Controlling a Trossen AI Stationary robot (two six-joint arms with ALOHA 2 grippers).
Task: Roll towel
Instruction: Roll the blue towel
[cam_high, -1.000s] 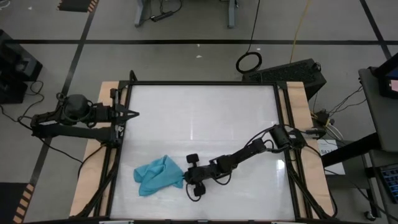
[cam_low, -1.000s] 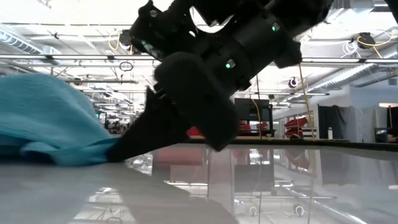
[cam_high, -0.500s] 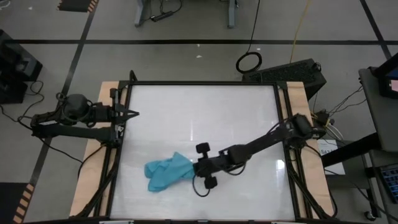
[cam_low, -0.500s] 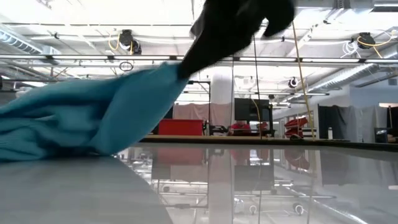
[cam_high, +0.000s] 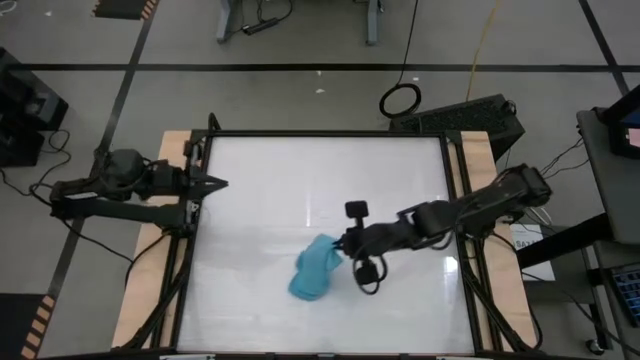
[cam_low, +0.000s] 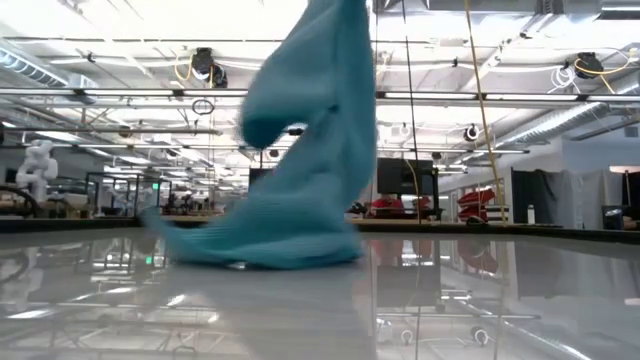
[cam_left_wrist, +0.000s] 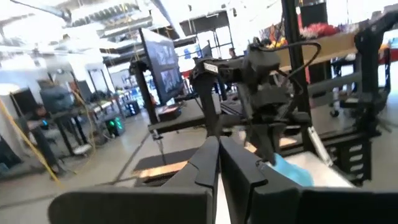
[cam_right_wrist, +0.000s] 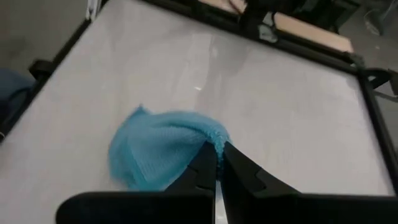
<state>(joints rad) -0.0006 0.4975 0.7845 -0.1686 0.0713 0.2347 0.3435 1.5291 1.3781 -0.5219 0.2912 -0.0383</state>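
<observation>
High view, towel (cam_high: 315, 270): bunched, lower centre of the white surface (cam_high: 300, 170), one corner lifted.
Right claw (cam_high: 344, 246): pinched tight on the towel's upper edge, centre frame.
Left claw (cam_high: 222, 183): closed, empty, at the surface's left edge.

This is a robotics lab set in a large industrial hall. The white table (cam_high: 320, 200) stands in a black frame on a grey concrete floor (cam_high: 300, 40) marked with dark tape lines, with cables (cam_high: 400, 98) and a power strip (cam_high: 470, 112) lying beyond its far edge. Past the table, the low view shows a high ceiling with bright strip lights (cam_low: 120, 40), pipes, hanging yellow cords (cam_low: 470, 90), more workbenches and a monitor (cam_left_wrist: 163, 59) on a stand.
</observation>
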